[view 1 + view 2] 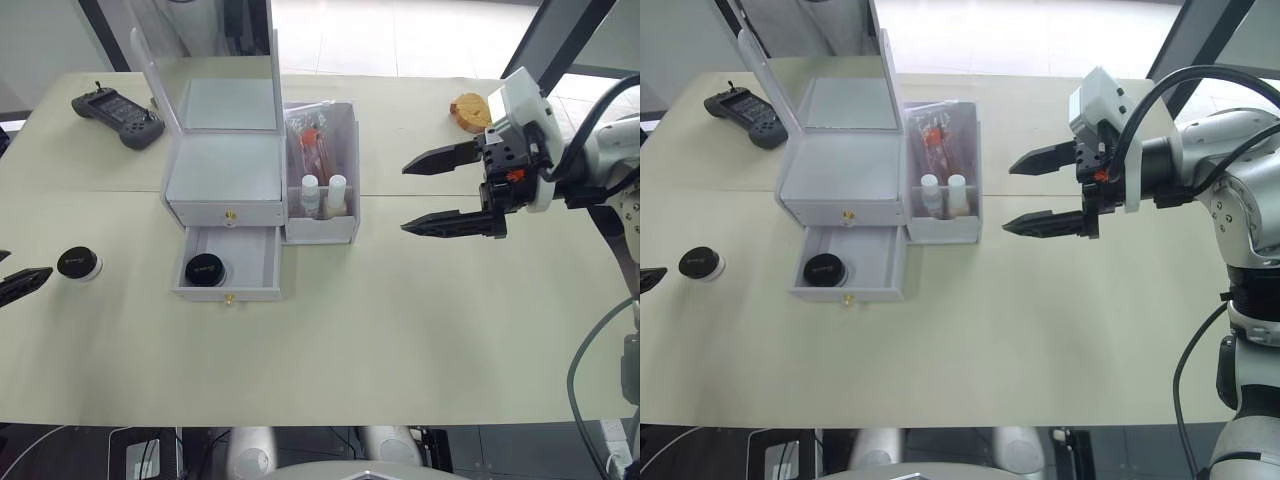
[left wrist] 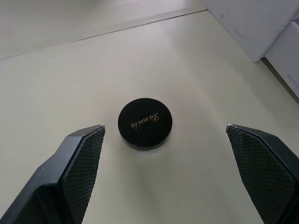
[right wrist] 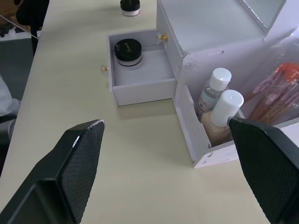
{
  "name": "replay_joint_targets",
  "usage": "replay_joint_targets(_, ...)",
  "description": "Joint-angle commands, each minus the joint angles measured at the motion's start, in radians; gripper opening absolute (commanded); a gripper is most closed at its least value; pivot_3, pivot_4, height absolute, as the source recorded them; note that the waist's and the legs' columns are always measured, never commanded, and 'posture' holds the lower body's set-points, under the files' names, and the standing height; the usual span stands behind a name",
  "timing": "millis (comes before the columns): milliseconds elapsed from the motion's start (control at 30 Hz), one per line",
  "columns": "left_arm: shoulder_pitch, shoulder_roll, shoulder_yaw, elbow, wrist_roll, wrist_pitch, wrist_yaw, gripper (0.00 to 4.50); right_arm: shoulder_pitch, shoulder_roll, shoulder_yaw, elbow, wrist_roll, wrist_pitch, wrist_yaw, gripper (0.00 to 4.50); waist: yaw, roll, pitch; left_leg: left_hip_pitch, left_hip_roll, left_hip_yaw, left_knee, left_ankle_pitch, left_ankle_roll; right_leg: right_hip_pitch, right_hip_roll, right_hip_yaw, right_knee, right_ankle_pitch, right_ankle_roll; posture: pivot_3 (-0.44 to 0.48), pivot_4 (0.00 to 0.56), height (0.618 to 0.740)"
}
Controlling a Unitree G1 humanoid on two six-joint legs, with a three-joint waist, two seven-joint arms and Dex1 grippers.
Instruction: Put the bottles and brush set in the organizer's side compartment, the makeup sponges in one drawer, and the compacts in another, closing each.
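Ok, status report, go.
Both grippers open: left gripper lined up on table compact, right gripper empty. Other compact in open lower drawer. Nothing in the way.

Pale yellow-green table [image 1: 400, 330], seam line running across it. Directly on it: white organizer [image 1: 228, 190] upper centre-left, lid up, lower drawer pulled out. Black compact [image 1: 77, 264] at left edge, well apart from organizer. Black handheld controller [image 1: 118, 112] upper left corner. Orange-brown lump [image 1: 469, 111] upper right, near the far edge.
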Motion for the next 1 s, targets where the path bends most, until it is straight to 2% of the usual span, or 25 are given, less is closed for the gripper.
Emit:
replay_joint_targets(33, -0.088, 0.002, -0.08, 0.081, 0.042, -0.018, 0.057, 4.49, 0.011, -0.02, -0.058, -0.049, 0.024, 0.025, -0.025, 4.5, -0.001, 0.0, 0.0, 0.0, 0.0, 0.0, 0.0, 0.0, 0.0, 0.0, 0.0, 0.0, 0.0, 0.001, 0.001, 0.0, 0.15, 0.705)
replay_joint_targets(200, -0.229, -0.063, -0.179, 0.208, 0.087, -0.062, 0.14, 4.49, 0.021, -0.018, -0.078, -0.087, 0.052, 0.067, -0.055, 4.5, 0.002, 0.0, 0.0, 0.0, 0.0, 0.0, 0.001, 0.0, 0.0, 0.0, 0.0, 0.0, 0.001, 0.004, 0.006, 0.0, 0.15, 0.705)
replay_joint_targets(533, -0.254, -0.1, -0.231, 0.273, 0.104, -0.11, 0.184, 4.49, 0.009, -0.037, -0.094, -0.118, 0.075, 0.107, -0.08, 4.5, 0.002, 0.0, 0.0, 0.0, 0.0, -0.001, 0.001, 0.0, 0.0, 0.0, 0.0, 0.0, 0.004, 0.005, 0.004, 0.0, 0.15, 0.705)
replay_joint_targets(633, -0.277, -0.096, -0.236, 0.3, 0.112, -0.122, 0.198, 3.85, 0.009, -0.038, -0.096, -0.119, 0.07, 0.109, -0.081, 4.5, 0.003, -0.001, 0.0, 0.0, 0.0, -0.001, 0.001, 0.0, 0.0, 0.0, 0.0, 0.0, 0.004, 0.005, 0.005, 0.0, 0.15, 0.705)
replay_joint_targets(733, -0.302, -0.098, -0.241, 0.323, 0.116, -0.141, 0.197, 2.96, 0.005, -0.038, -0.09, -0.12, 0.066, 0.117, -0.082, 4.5, 0.003, 0.0, 0.0, 0.0, 0.0, -0.001, 0.001, 0.0, 0.0, 0.0, 0.0, 0.0, 0.004, 0.005, 0.005, 0.0, 0.15, 0.705)
replay_joint_targets(1000, -0.326, -0.115, -0.234, 0.293, 0.099, -0.169, 0.172, 2.91, -0.016, -0.032, -0.081, -0.109, 0.06, 0.11, -0.08, 4.5, 0.001, -0.001, 0.0, 0.0, 0.0, -0.001, 0.001, 0.0, 0.0, 0.0, 0.0, 0.0, 0.005, 0.005, 0.005, 0.0, 0.15, 0.705)
